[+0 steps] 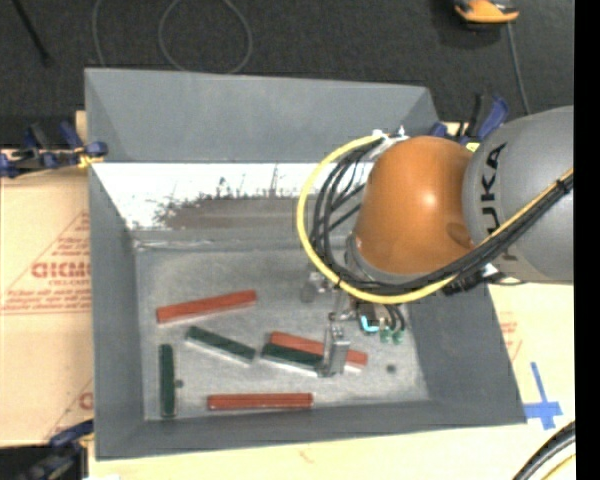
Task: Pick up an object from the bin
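Down in the grey metal bin (120,368), jaws set at the short red bar (298,346) overlapping a dark green bar (288,360), clenched or released impossible to tell, nothing raised yet, so lift judged left to do, further red and green bars (206,307) lying left of the jaws.

Your orange cover (415,203) hides the bin's (115,298) back right corner; the tool (332,360) blocks part of a short red stick (292,344) from you.
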Robot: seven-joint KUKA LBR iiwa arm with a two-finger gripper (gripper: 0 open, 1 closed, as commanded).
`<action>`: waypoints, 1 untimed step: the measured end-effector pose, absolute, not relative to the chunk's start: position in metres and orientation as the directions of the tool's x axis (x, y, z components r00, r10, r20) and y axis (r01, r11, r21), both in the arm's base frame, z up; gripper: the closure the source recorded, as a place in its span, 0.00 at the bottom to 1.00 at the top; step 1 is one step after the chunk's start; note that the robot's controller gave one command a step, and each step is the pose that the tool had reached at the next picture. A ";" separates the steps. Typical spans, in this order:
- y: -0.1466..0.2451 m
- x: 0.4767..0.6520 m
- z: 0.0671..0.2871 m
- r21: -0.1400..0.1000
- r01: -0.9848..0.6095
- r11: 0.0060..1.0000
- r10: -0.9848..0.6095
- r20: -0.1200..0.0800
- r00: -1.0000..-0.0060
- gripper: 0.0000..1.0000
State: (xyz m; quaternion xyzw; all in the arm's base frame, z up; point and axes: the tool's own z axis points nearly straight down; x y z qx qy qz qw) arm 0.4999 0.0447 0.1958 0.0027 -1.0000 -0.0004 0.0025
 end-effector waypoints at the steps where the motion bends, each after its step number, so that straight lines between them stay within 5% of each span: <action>1: 0.042 0.500 0.068 0.000 -0.165 0.986 -0.165 0.001 -0.986 0.00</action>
